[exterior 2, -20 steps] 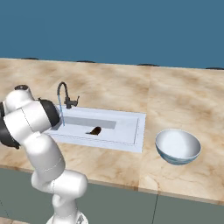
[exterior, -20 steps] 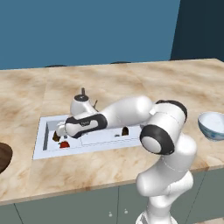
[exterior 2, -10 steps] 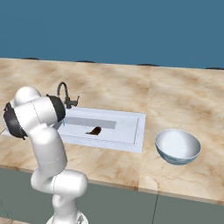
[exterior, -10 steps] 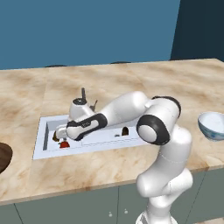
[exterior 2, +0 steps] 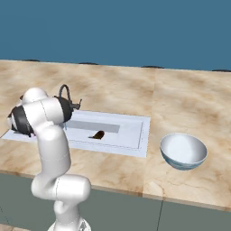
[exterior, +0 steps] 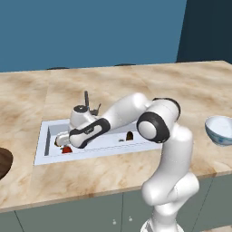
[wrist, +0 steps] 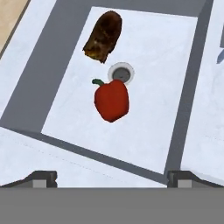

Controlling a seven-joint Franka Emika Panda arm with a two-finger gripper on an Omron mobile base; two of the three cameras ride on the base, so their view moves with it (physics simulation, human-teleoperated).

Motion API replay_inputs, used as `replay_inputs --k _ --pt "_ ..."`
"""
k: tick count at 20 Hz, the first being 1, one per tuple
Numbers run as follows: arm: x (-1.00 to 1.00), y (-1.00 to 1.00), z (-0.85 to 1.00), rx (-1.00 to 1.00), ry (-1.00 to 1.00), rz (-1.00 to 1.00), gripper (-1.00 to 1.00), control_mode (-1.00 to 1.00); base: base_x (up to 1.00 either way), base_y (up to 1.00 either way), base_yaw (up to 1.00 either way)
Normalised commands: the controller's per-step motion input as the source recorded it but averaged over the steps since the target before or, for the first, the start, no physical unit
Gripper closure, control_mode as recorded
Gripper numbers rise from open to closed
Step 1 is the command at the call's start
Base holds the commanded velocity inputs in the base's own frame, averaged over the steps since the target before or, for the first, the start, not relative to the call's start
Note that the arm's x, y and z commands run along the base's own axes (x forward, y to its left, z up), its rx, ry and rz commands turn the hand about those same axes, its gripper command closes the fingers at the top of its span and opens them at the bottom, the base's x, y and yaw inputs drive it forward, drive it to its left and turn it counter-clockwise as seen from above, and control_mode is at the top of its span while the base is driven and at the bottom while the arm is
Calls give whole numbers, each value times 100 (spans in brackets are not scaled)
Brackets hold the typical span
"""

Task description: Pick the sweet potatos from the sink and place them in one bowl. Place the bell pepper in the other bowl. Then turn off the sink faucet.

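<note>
Going left to right in your left base view: the brown bowl (exterior: 3, 164) just peeks in at the left edge of the surface (exterior: 104, 170), well apart from the sink (exterior: 45, 140). Your hand (exterior: 63, 138) is down over the sink's left compartment, with the pepper (exterior: 66, 149) showing red right below it. One potato (exterior: 130, 135) sits in the right compartment, in full view beside your arm. The faucet (exterior: 87, 100) stands upright at the back rim, about mid-sink. Far right, the pale bowl (exterior: 220, 130) sits on the surface, well clear of the sink.

From the hand view you're looking straight into that left compartment: the other potato (wrist: 103, 36) lies near the far wall, the drain (wrist: 121, 72) is just under it, and the pepper (wrist: 112, 99) lies touching the drain's edge, green stem pointing left. Your hand's fingers (wrist: 41, 179) are spread all the way out at the frame's bottom corners, nothing between them, not touching anything.

Right base view shows the faucet (exterior 2: 66, 92) behind your arm, a potato (exterior 2: 97, 134) in the sink (exterior 2: 131, 135), and the pale bowl (exterior 2: 183, 150) off to the right.
</note>
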Motion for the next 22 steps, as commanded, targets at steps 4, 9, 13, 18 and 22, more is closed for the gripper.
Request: replay_inputs --k 4,9,13,18,22 --pt "22 12 -16 0 0 0 -100 -100 0 0 0" --pt "16 14 -17 0 0 0 -100 -100 0 0 0" --pt "17 9 -21 0 0 0 -100 -100 0 0 0" --pt "14 1 -22 0 0 0 -100 -100 0 0 0" --pt "10 1 -22 0 0 0 -100 -100 0 0 0"
